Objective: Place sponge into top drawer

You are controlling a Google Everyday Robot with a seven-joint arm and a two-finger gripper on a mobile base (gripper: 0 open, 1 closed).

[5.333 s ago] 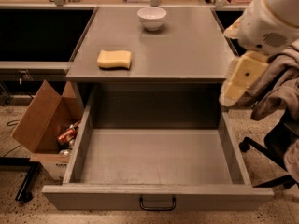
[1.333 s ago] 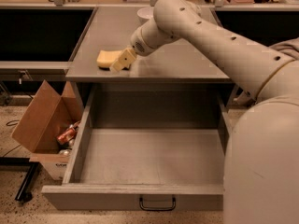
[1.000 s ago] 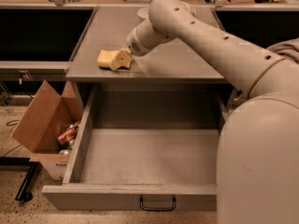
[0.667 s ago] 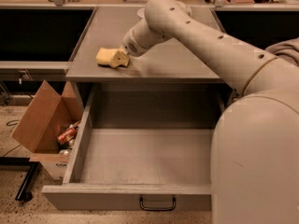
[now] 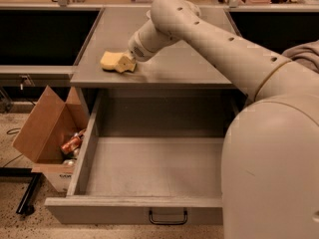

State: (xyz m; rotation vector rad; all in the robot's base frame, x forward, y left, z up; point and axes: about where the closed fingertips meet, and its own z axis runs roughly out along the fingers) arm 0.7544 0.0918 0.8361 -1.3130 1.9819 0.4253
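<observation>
Upper left, the soft pale yellow rectangular sponge [image 5: 111,61] lies on the grey countertop [image 5: 189,66], with the cream two-finger gripper [image 5: 127,63] at its right end, hold unclear.

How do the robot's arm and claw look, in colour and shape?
The arm is smooth, cream-white and tubular, with bulky rounded joints, a row of small dark holes and no visible cables. Its claw, at the sponge on the countertop, looks pale yellow.

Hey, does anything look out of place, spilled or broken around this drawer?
Nothing looks spilled or broken. The top drawer is pulled wide open, the sponge sits on the countertop with the gripper at its right end. Only oddity: a cardboard box tilted on the floor beside the drawer.
</observation>
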